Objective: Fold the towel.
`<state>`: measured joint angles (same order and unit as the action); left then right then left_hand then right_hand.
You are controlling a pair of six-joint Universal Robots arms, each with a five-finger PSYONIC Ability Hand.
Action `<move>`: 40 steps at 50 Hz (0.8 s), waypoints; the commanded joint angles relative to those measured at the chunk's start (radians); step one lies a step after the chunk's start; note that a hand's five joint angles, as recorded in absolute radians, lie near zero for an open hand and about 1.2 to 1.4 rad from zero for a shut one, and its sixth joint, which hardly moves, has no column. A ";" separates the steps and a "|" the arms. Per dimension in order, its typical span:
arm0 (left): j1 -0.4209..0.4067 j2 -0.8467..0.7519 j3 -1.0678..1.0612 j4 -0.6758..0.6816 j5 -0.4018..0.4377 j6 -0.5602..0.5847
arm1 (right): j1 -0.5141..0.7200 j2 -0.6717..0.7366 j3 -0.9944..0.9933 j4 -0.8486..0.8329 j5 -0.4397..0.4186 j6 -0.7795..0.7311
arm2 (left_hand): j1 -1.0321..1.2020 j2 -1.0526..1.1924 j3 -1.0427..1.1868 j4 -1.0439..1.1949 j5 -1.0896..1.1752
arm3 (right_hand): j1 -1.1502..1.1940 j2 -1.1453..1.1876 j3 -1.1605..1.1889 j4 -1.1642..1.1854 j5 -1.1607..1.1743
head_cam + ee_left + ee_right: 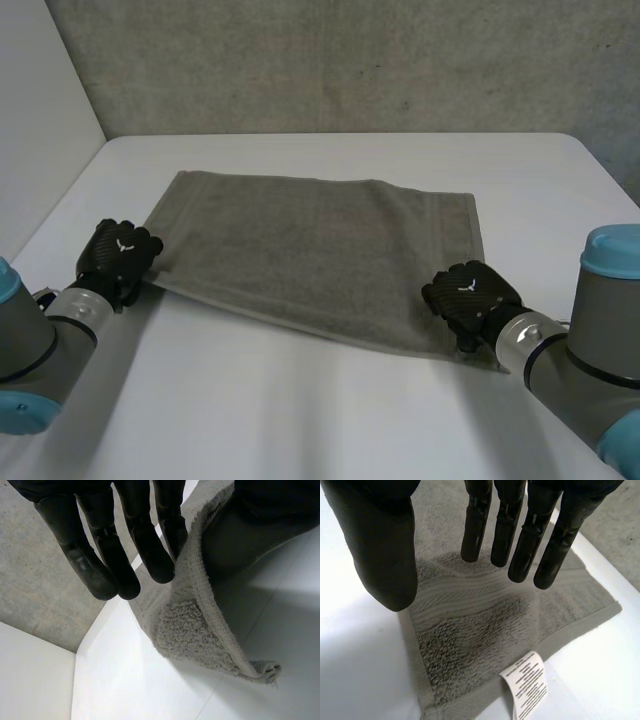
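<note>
towel (320, 250): grey terry, spread on the white surface (300, 410), long axis running from one hand across to the other
left hand (120, 255): wrist view shows a corner lifted, with the edge pinched between fingers (147, 545) and thumb
right hand (470, 292): fingers (517, 535) straight over the opposite near corner, holding nothing
label (527, 682): white, at that corner

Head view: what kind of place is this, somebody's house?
Probably a robot lab or test bench, not a house: a white table, a plain grey wall, and robot arms with a left hand and right hand at a towel.
</note>
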<state>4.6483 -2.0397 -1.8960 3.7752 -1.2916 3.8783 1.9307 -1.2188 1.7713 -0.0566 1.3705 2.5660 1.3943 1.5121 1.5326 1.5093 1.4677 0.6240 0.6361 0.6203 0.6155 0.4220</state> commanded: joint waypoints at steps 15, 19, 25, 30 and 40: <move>0.000 -0.007 0.000 0.000 0.000 0.001 | -0.007 0.051 -0.016 0.008 0.001 -0.026 | 0.002 -0.116 -0.136 -0.113 -0.246 | -0.025 -0.037 -0.022 -0.017 0.002; 0.000 -0.008 0.000 0.000 0.002 0.001 | -0.007 0.068 -0.016 0.004 -0.002 -0.026 | 0.002 -0.116 -0.136 -0.113 -0.246 | -0.028 -0.040 -0.025 -0.020 -0.001; 0.000 -0.010 0.000 0.000 0.002 0.001 | -0.006 0.097 -0.015 -0.037 -0.016 -0.027 | 0.002 -0.116 -0.136 -0.113 -0.246 | -0.014 -0.026 -0.010 -0.005 0.014; 0.000 -0.010 0.000 0.000 0.002 0.001 | -0.006 0.108 -0.015 -0.055 -0.014 -0.026 | 0.002 -0.116 -0.136 -0.113 -0.246 | 0.092 0.080 0.096 0.101 0.120; 0.000 -0.011 0.000 0.000 0.002 0.001 | -0.007 0.133 -0.021 -0.091 -0.011 -0.027 | 0.002 -0.116 -0.136 -0.113 -0.246 | 0.130 0.118 0.134 0.139 0.158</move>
<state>4.6479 -2.0501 -1.8960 3.7754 -1.2894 3.8793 1.9240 -1.1052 1.7559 -0.1322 1.3565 2.5390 1.3943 1.5121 1.5325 1.5093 1.4678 0.7362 0.7255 0.7352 0.7354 0.5616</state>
